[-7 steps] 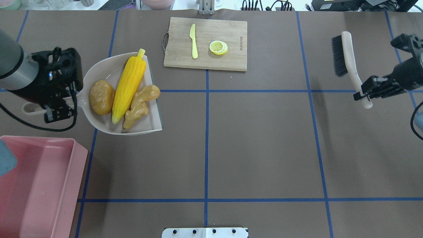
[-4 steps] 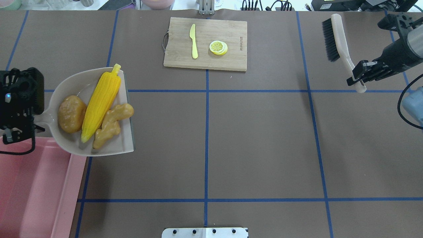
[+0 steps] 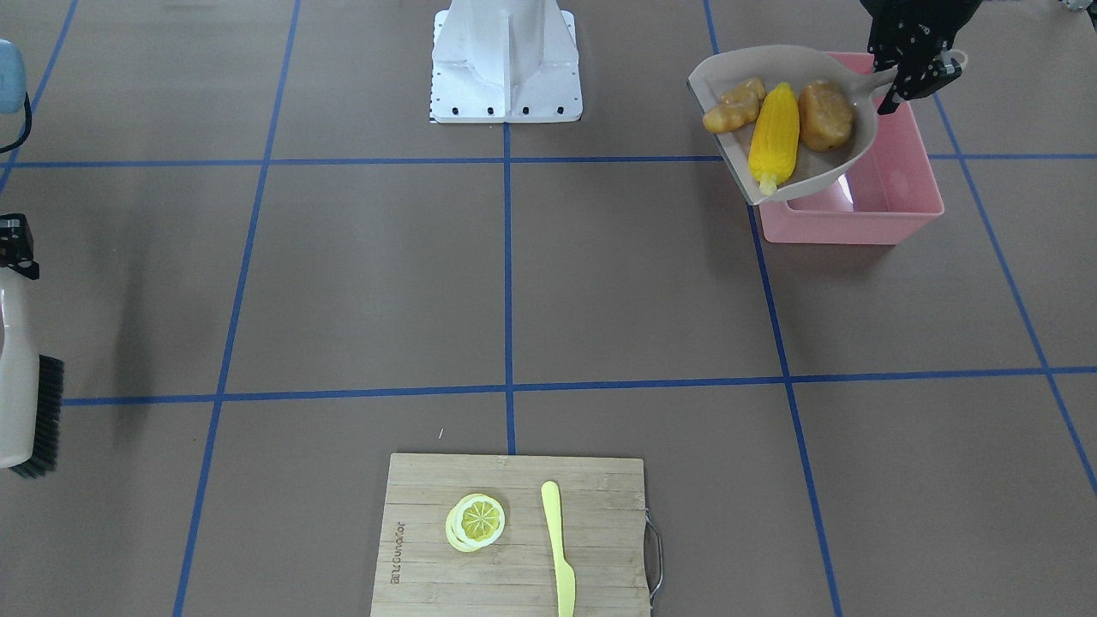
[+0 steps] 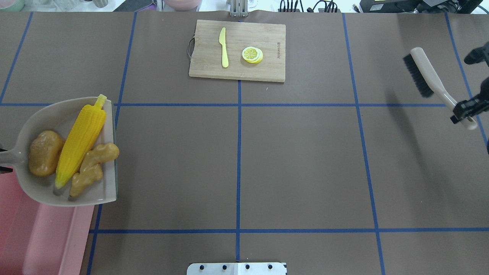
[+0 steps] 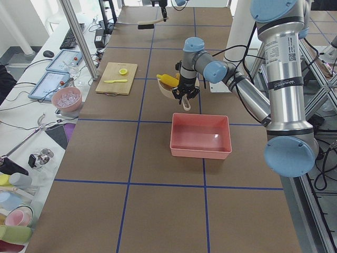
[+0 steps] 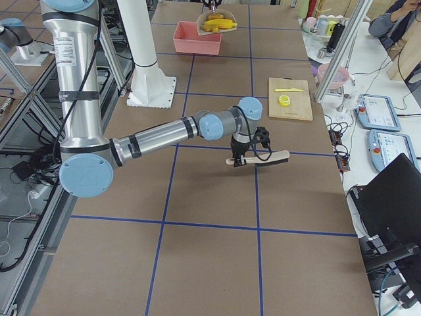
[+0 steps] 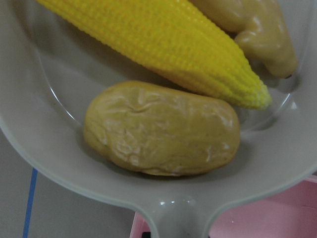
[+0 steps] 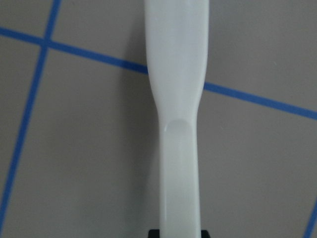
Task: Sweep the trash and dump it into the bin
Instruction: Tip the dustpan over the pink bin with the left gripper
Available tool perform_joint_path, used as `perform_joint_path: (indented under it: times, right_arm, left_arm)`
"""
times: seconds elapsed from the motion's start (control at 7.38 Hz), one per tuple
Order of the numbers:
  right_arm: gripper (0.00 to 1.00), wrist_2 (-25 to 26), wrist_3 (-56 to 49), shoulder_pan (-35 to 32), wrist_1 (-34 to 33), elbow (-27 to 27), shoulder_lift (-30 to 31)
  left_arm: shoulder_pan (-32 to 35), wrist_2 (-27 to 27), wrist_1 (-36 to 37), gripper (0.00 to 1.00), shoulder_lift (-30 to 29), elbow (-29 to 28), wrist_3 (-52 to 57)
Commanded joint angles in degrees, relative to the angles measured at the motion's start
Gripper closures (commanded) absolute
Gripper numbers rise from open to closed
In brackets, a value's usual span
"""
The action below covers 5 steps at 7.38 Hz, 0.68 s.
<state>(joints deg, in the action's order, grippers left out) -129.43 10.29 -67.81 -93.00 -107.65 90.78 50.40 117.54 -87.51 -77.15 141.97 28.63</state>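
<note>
**A:** Since the earlier overhead shots, the dustpan (image 4: 42,114) has travelled toward the robot's left and now overlaps the bin (image 4: 53,236). The brush (image 4: 424,74) has swung round too.

**B:** And from the front?

**A:** The left gripper (image 3: 915,77) pinches the dustpan's handle, holding the pan across the bin's edge. The corn cob (image 3: 774,128), potato (image 3: 825,114) and ginger root (image 3: 735,104) all lie in it.

**B:** Overhead?

**A:** The right gripper (image 4: 463,114) is clamped on the brush handle's end, well apart from everything.

**B:** The side views?

**A:** No trash shows in the bin.

**B:** The wrist cameras?

**A:** The left one shows potato and corn up close, with pink beneath the handle. The right one shows only the brush handle.

**B:** So how far along?

**A:** I'd say the sweeping is done. Tipping the pan into the bin is still to do.
</note>
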Motion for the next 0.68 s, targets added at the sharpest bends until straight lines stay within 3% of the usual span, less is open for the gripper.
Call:
perform_joint_path:
  times: [0.0,0.27,0.54]
  right_arm:
    - [1.0,2.08,-1.6,-0.13,-0.34,-4.67,10.08]
    - [1.0,-0.63,9.53,-0.04,-0.07,-6.33,12.3]
    - [1.0,-1.87,10.19,0.04,-0.07,-7.66,15.81]
  left_arm:
    - [1.19,0.06,-8.36,1.0,7.16,-0.64,1.24]
    - [1.72,0.32,-15.99,1.0,13.23,-1.78,2.83]
    - [2.51,0.59,-25.48,1.0,17.37,-4.94,2.92]
